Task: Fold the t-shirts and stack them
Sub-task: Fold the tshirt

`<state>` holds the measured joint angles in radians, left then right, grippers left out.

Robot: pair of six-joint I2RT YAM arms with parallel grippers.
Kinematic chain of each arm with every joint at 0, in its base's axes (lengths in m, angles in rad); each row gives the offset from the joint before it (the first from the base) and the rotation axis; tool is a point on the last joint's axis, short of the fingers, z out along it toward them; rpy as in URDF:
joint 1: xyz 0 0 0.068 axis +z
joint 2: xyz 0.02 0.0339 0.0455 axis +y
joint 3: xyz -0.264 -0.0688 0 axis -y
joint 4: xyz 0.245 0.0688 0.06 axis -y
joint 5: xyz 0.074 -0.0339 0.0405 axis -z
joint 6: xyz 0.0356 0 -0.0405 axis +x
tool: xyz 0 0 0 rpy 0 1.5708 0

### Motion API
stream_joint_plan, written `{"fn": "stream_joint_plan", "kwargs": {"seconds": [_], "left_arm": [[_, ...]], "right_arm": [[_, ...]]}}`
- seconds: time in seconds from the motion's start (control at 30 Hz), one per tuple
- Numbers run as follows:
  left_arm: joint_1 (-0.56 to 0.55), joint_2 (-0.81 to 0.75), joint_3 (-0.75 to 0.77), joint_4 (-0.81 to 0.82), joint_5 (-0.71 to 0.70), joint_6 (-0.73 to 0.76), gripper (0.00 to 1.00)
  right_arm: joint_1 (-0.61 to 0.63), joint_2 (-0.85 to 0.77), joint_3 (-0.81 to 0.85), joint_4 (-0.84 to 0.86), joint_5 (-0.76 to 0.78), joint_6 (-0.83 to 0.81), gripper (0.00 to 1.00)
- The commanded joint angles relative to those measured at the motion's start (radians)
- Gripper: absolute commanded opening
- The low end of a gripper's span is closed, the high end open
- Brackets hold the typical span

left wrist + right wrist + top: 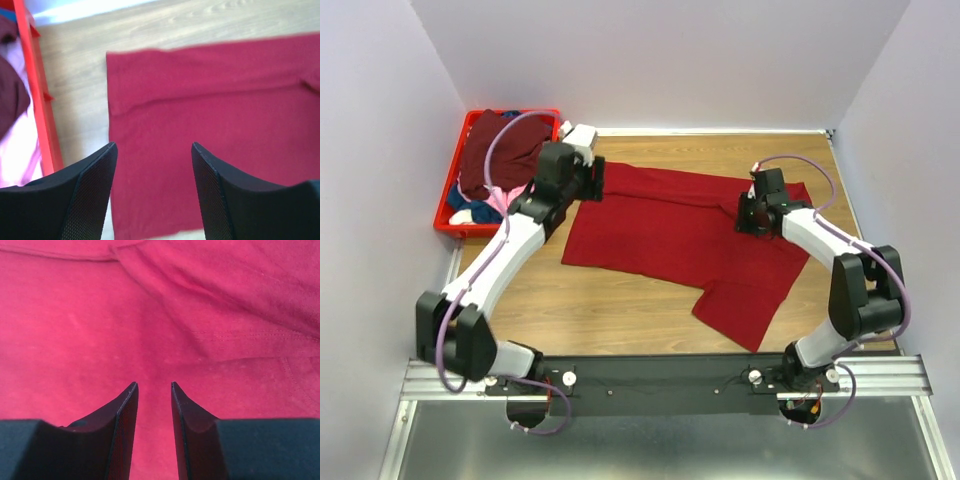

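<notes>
Wooden table (620, 310): bright red t-shirt (660, 230) spread out; left pincer (154, 146) wide apart over its edge; right pincer (154, 384) narrowly apart above cloth.

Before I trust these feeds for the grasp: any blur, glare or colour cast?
Top external: evenly lit, sharp except for the motion-blurred left arm, soft shadows. Left wrist: red t-shirt edge and crate slightly smeared, top strip washed out. Right wrist: stitching crisp, fingers tinted red by the cloth.

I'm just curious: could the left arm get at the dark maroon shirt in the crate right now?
Probably yes: the maroon shirt lies on top in the open crate, beside the open left gripper.
</notes>
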<state>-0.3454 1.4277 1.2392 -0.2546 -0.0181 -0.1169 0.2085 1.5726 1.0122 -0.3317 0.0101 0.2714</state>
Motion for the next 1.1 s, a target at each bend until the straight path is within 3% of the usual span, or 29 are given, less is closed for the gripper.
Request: {"fn": "stream_joint_plan", "kwargs": {"seconds": [0.0, 0.27, 0.83, 0.93, 1.07], "left_arm": [[0.006, -0.158, -0.136, 0.092, -0.112, 0.036, 0.70], [0.006, -0.338, -0.333, 0.225, -0.220, 0.048, 0.70], [0.008, -0.311, -0.325, 0.224, -0.210, 0.056, 0.70], [0.006, -0.305, -0.327, 0.224, -0.207, 0.054, 0.70], [0.006, -0.294, -0.325, 0.222, -0.204, 0.056, 0.70]], "right_arm": [[0.015, 0.047, 0.014, -0.032, 0.096, -0.052, 0.39], [0.019, 0.225, 0.135, -0.035, 0.181, -0.078, 0.39], [0.019, 0.377, 0.256, -0.041, 0.303, -0.124, 0.39], [0.019, 0.389, 0.267, -0.041, 0.306, -0.132, 0.34], [0.019, 0.362, 0.272, -0.044, 0.300, -0.143, 0.14]]}}
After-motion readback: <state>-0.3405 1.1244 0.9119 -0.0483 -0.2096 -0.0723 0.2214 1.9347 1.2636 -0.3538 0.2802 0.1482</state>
